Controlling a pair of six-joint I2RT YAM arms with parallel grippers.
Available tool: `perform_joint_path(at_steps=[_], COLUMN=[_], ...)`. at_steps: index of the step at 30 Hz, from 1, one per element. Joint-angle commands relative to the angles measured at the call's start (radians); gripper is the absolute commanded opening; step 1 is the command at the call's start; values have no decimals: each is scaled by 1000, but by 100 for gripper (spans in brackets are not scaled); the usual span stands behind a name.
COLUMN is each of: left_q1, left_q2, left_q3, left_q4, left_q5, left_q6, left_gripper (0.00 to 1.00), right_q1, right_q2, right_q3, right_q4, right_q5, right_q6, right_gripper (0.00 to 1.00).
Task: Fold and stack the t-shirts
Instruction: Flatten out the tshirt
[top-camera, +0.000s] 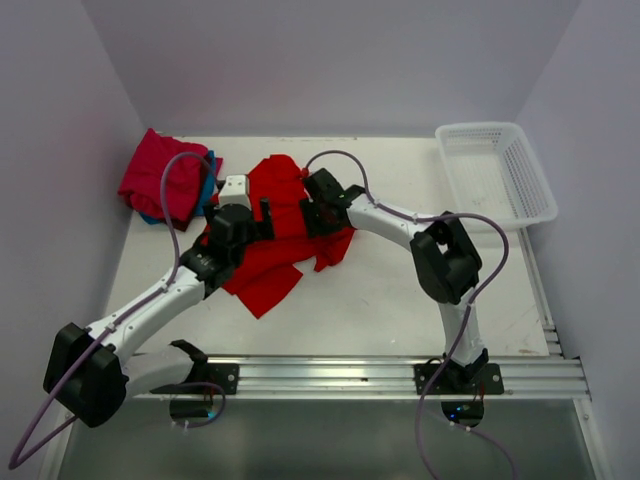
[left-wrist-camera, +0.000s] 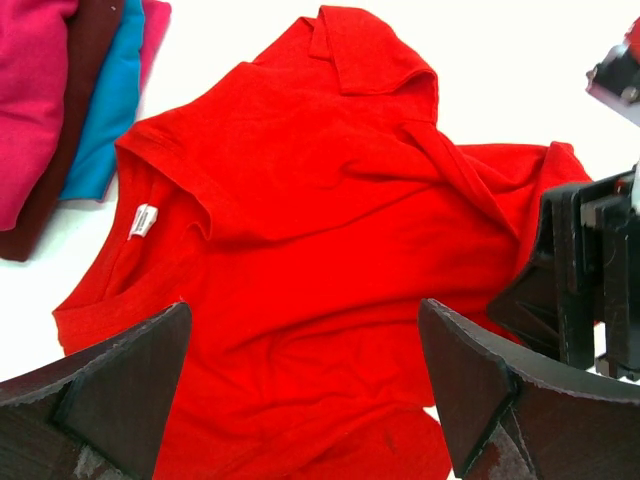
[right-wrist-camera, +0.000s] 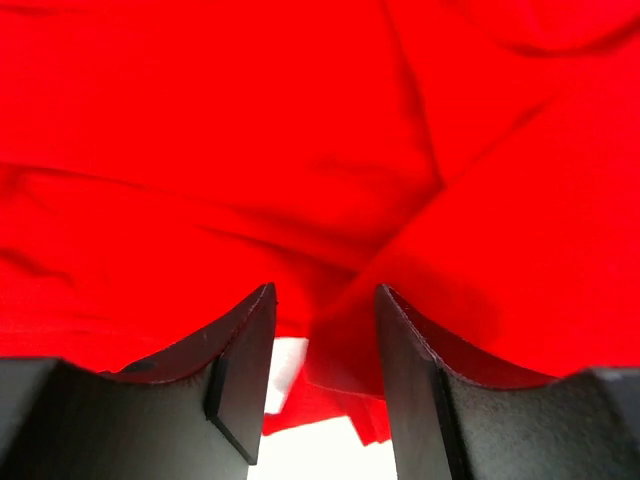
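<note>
The large bright red t-shirt (top-camera: 285, 245) lies crumpled and spread at mid-table. My left gripper (top-camera: 245, 212) hovers over its left part, wide open; in the left wrist view the gripper (left-wrist-camera: 303, 320) has red cloth (left-wrist-camera: 300, 200) below it, and nothing is held. My right gripper (top-camera: 312, 222) sits low on the shirt's right side. Its jaws (right-wrist-camera: 322, 295) stand partly apart around a raised fold of the red t-shirt (right-wrist-camera: 350, 340), with a strip of white table showing beside the left finger. A folded crimson-pink t-shirt (top-camera: 160, 178) lies on a teal-blue t-shirt (top-camera: 208, 188) at the far left.
A white mesh basket (top-camera: 500, 175) stands at the far right. The folded pile (left-wrist-camera: 60, 100) shows a dark maroon layer (left-wrist-camera: 55, 150) between pink and teal. The right gripper's black body (left-wrist-camera: 590, 270) is close to my left gripper. White walls enclose the table.
</note>
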Motion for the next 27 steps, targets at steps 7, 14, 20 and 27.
perform_joint_path(at_steps=[7,14,20,27], left_q1=[3,3,3,3], left_q2=[-25,-26,-26,-23], left_q3=[-19,-19,-14,-11], left_q4=[-9,-14,-12,-18], left_q5=[-32,-36,-36,-41], left_q6=[-22,-22,-22,-22], left_gripper=[99,99,99,99], right_q1=[27,29,27,27], right_q2=[-34,-88,-158,-146], right_q3=[-2,-36,-143,-163], right_q4=[-83,-112,-111,-98], right_q5=[120,155,181,186], right_q6=[-19,-19,-15,-14], right_gripper=[43,34,35,33])
